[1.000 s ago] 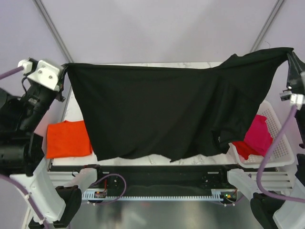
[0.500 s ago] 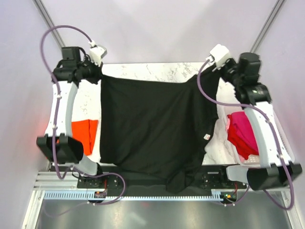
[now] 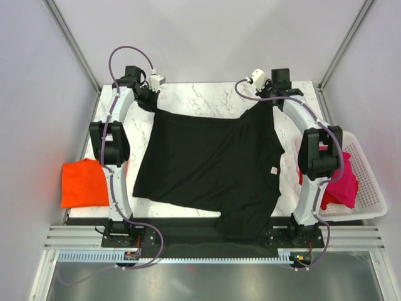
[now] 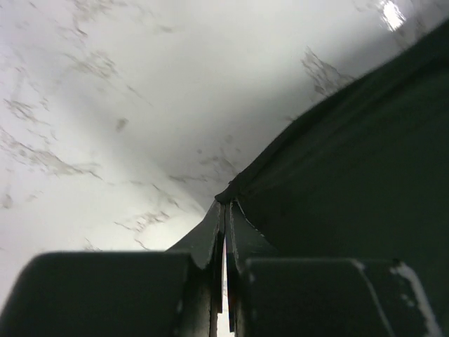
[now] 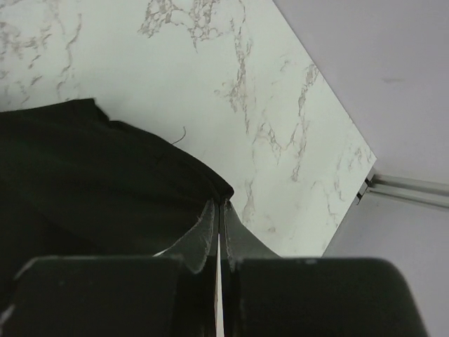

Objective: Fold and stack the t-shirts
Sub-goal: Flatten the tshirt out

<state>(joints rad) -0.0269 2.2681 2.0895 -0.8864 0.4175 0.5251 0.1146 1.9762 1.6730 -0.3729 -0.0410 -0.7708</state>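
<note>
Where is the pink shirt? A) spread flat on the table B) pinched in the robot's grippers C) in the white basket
C: the pink shirt lies bunched up in the white basket on the right, and it is the black shirt that is spread out flat.

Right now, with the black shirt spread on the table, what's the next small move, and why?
Probably open both pincers and let go. The left pincer and right pincer are shut on the far corners of the black t-shirt, which lies mostly flat on the table, one part hanging over the near edge.
</note>
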